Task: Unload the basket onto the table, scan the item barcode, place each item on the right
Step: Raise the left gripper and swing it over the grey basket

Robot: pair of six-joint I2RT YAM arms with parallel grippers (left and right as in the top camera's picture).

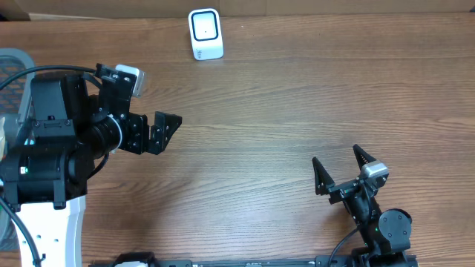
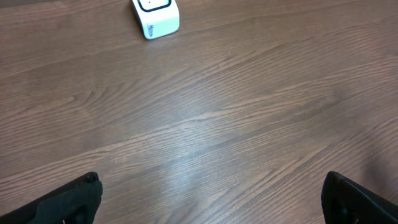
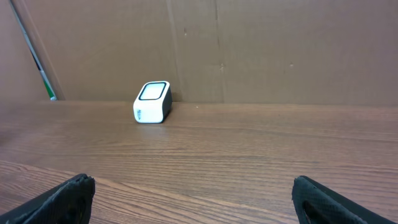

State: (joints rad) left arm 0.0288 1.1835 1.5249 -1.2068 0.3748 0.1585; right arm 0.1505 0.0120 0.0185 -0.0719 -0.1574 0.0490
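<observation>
Overhead | scanner (image 1: pixel 205 33) near far edge | left gripper (image 1: pixel 169 130), right gripper (image 1: pixel 335 154) spread wide

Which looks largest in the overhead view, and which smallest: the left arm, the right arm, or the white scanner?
1. Left arm, by far the largest, though it may stand nearer the camera.
2. Right arm.
3. White scanner, the smallest.

obstacle: white scanner (image 1: pixel 205 33) at far edge | table (image 1: pixel 282 104) centre: passable
</observation>
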